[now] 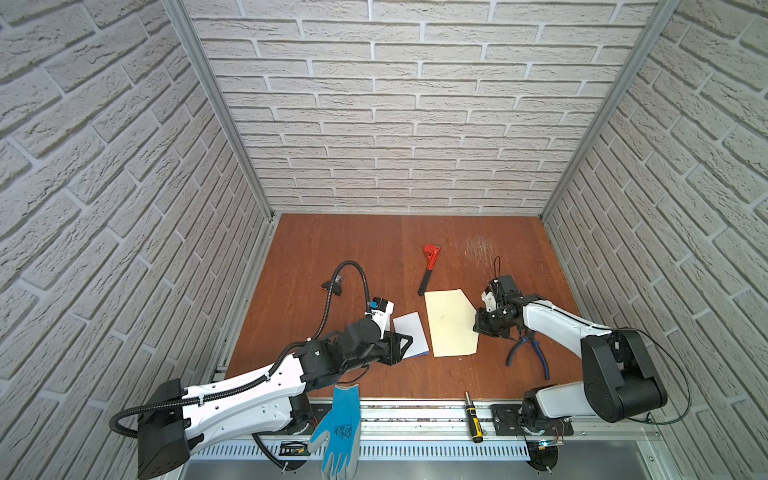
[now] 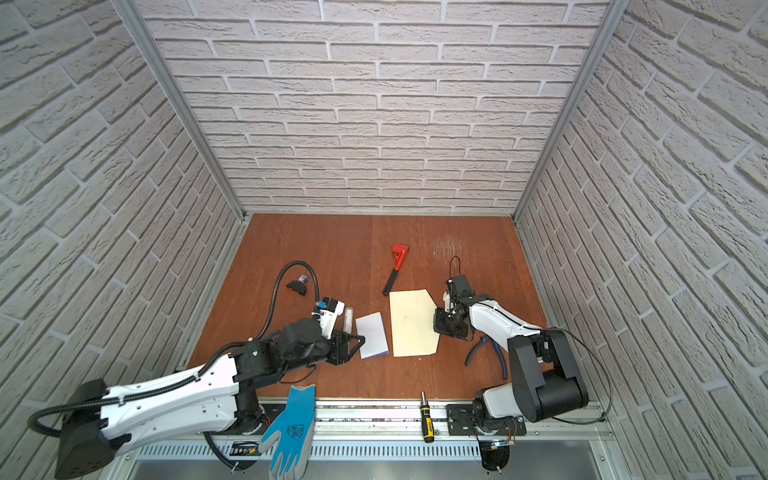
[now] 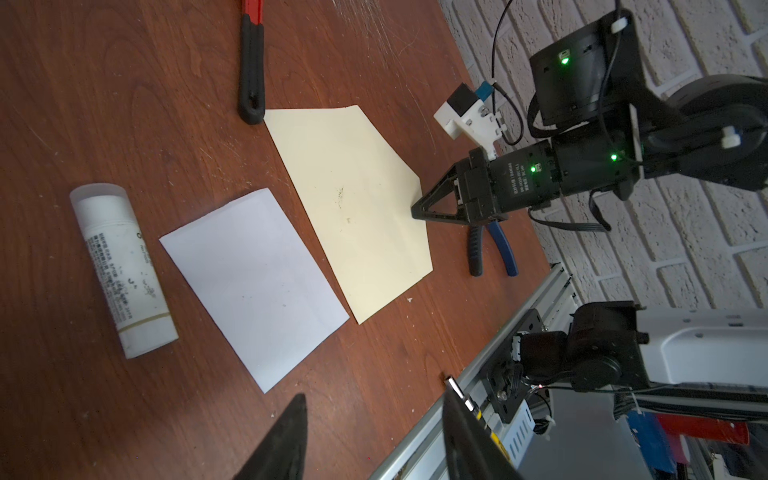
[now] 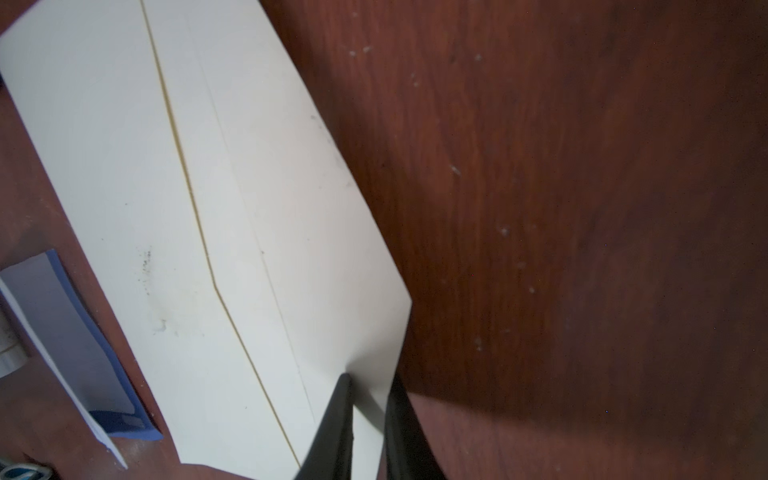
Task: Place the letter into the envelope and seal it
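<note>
Blue-and-grey work glove (image 1: pixel 336 424) draped over metal front rail (image 1: pixel 415 409). Left gripper (image 1: pixel 405 348): arm stretched low, jaws apart, at near-left corner of small white paper letter (image 1: pixel 412 330). Right gripper (image 1: pixel 476 328): elbow folded, wrist low, pinched on flap point of pale cream-yellow paper envelope (image 1: pixel 451 324). Envelope flat on brown wooden table (image 1: pixel 353 257), long axis front-to-back, flap pointing right; letter just left, parallel.

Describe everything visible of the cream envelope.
The envelope is pale cream paper, rectangular with a pointed flap opened out toward the right arm, lying on the wooden table. A faint dark smudge marks its middle, and fold lines run along it in the right wrist view. The right pincer appears to pinch the flap's edge near its point. The letter lies beside it, apart; a wrench handle ends at its far corner.
</note>
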`<state>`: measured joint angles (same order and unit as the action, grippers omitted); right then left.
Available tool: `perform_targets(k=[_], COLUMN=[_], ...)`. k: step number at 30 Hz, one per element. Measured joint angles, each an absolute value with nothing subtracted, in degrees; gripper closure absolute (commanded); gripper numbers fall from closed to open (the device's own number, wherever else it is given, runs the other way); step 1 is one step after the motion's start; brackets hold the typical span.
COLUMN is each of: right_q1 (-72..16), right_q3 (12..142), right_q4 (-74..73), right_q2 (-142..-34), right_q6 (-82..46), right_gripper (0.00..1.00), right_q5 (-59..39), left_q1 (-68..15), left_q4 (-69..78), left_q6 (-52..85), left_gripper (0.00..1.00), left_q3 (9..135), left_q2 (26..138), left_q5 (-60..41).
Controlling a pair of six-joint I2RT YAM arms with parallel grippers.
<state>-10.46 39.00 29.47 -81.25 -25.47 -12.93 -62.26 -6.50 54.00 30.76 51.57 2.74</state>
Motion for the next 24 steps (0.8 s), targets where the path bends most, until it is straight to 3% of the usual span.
perform_targets(k=[4, 15, 24], right_q1=[-11.4, -12.3, -19.0], right_q3=[39.2, 39.2, 39.2], right_q4=[30.2, 36.9, 41.1], right_q2=[-81.1, -73.5, -72.9], right_q6=[-24.9, -24.5, -27.2], right_gripper=[0.94, 0.94, 0.94], right_q5=[-12.5, -9.8, -6.0], left_q1=[-62.0, -61.6, -61.4], left_q4=[-6.7, -7.6, -8.8], left_q6=[54.0, 53.6, 53.6], left_gripper=[0.48, 0.48, 0.48], left_q3=[30.8, 30.8, 30.8], left_q2=[51.5, 50.1, 49.5], left_q5=[2.7, 2.7, 2.7])
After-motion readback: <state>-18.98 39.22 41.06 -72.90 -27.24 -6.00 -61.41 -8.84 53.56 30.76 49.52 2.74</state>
